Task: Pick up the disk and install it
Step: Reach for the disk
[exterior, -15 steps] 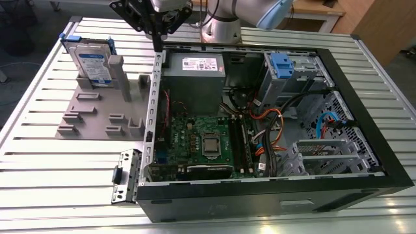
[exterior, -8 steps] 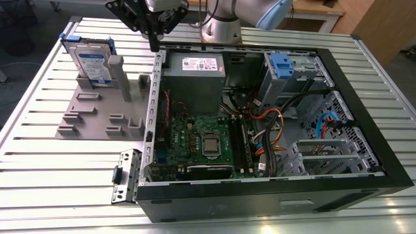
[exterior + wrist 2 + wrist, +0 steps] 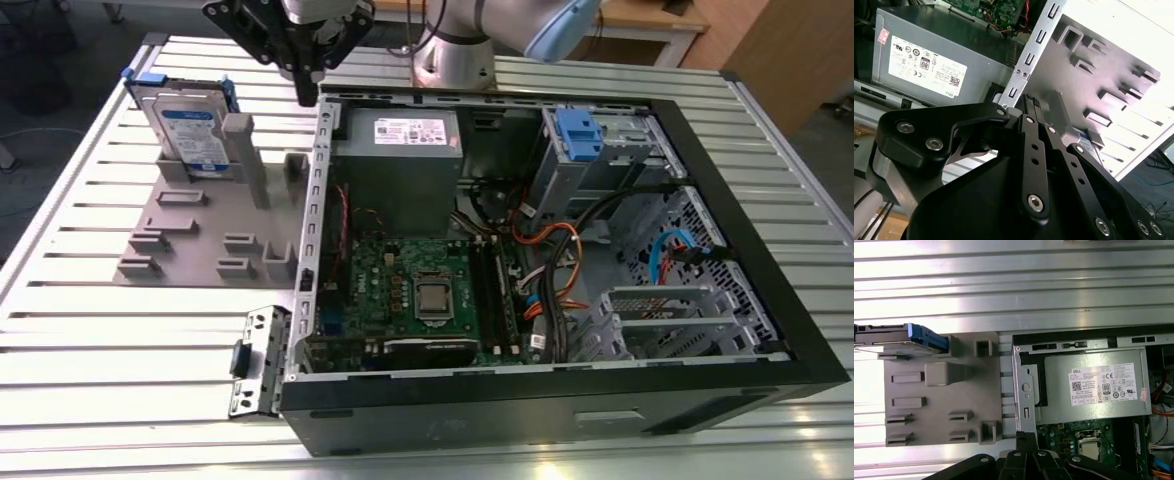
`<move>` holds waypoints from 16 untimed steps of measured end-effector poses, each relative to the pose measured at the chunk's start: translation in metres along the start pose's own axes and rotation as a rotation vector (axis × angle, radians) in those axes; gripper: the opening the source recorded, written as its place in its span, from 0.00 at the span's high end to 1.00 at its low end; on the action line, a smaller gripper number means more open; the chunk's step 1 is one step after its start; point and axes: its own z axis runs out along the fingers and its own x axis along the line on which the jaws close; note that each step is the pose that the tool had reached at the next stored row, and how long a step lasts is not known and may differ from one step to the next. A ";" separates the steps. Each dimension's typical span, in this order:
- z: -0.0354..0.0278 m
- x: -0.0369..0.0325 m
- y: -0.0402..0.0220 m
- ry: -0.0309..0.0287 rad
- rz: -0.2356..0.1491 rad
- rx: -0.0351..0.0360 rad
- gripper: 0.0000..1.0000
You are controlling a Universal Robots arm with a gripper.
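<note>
The disk (image 3: 187, 125) is a silver-grey drive with a white and blue label in a blue bracket. It stands on edge in a slot at the far end of a grey holder (image 3: 200, 230), at the exterior view's left. In the first wrist view the disk (image 3: 901, 337) shows edge-on at the holder's (image 3: 939, 405) corner. My gripper (image 3: 310, 92) hangs above the open computer case's side wall, to the right of the disk and apart from it. Its black fingers are shut together with nothing between them, as the gripper (image 3: 1030, 102) (image 3: 1026, 437) appears in both wrist views.
The open computer case (image 3: 747, 250) lies on a slatted metal table (image 3: 107, 340). Inside are a grey power supply (image 3: 398, 150) with a white sticker, a green motherboard (image 3: 414, 290), cables, and a drive bay with a blue latch (image 3: 577, 130). The arm's base stands behind the case.
</note>
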 end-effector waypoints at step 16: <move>0.0008 0.0176 -0.0014 0.0001 0.000 0.0000 0.90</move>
